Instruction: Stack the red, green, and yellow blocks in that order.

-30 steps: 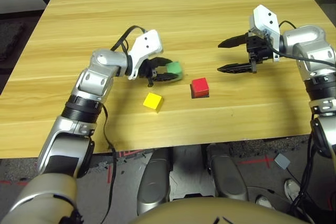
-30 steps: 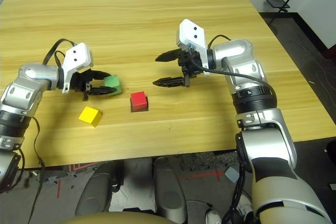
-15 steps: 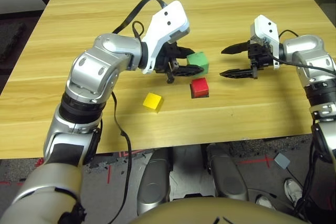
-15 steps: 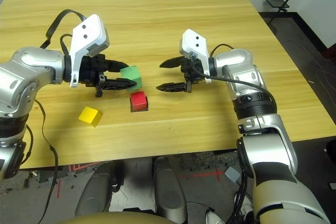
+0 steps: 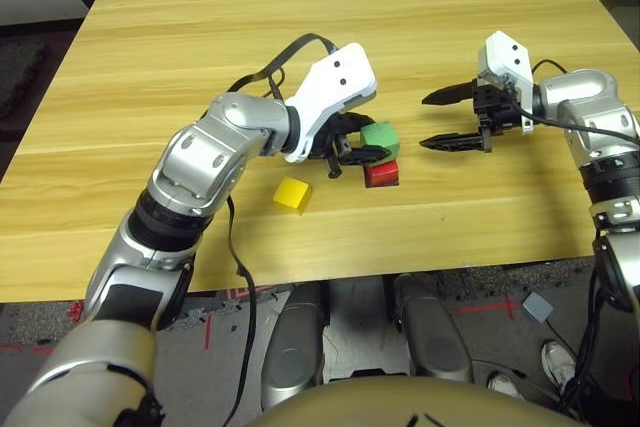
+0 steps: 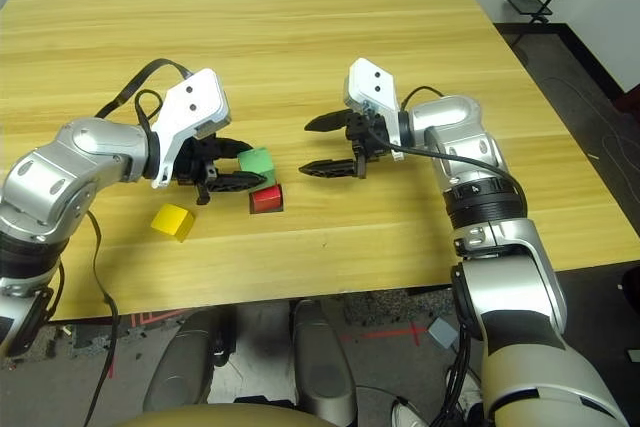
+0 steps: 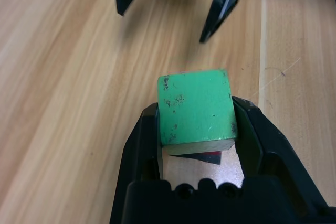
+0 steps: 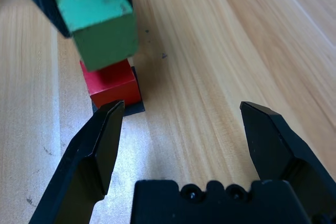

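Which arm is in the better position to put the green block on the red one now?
Left. The left gripper already holds the green block just above the red block. The right gripper is open and holds nothing.

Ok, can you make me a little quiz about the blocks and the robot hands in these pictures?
1. True or false: the yellow block is on top of the red block.
2. Which block is the left gripper holding?
A. red
B. green
C. yellow
3. Fill the gap: the right gripper has its fingers ____ and holds nothing.

Key:
1. False. The yellow block lies alone on the table.
2. B. The fingers are shut on the green block, which sits just above the red one.
3. Open.
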### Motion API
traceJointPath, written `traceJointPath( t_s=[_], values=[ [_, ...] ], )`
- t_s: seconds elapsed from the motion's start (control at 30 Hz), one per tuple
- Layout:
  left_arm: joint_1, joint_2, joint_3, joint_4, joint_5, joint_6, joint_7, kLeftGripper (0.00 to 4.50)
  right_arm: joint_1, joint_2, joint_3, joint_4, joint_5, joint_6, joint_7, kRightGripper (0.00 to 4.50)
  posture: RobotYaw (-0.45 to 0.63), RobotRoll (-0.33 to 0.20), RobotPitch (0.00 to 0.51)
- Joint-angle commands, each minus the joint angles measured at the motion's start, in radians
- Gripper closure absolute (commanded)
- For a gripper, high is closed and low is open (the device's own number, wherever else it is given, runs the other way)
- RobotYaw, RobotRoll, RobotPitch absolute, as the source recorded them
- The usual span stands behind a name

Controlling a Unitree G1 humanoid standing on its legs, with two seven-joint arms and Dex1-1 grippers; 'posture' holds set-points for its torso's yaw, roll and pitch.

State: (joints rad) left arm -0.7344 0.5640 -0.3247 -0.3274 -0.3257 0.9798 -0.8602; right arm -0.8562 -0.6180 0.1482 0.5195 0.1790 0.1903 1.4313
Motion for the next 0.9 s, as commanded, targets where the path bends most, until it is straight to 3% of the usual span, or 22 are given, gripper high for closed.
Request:
traceJointPath(
  t_s=[0.03, 0.9],
  values=[
    [0.017, -0.009, -0.016, -0.013, 0.0, -0.016, 0.01, 2.45, 0.009, -0.01, -0.01, -0.002, 0.005, 0.005, -0.002, 0.0, 0.29, -0.012, 0.211],
    [0.06, -0.006, -0.069, 0.027, 0.042, -0.138, 0.002, 2.45, 0.012, -0.015, -0.021, -0.021, 0.011, 0.037, -0.021, 0.0, 0.26, -0.014, 0.218]
  ],
)
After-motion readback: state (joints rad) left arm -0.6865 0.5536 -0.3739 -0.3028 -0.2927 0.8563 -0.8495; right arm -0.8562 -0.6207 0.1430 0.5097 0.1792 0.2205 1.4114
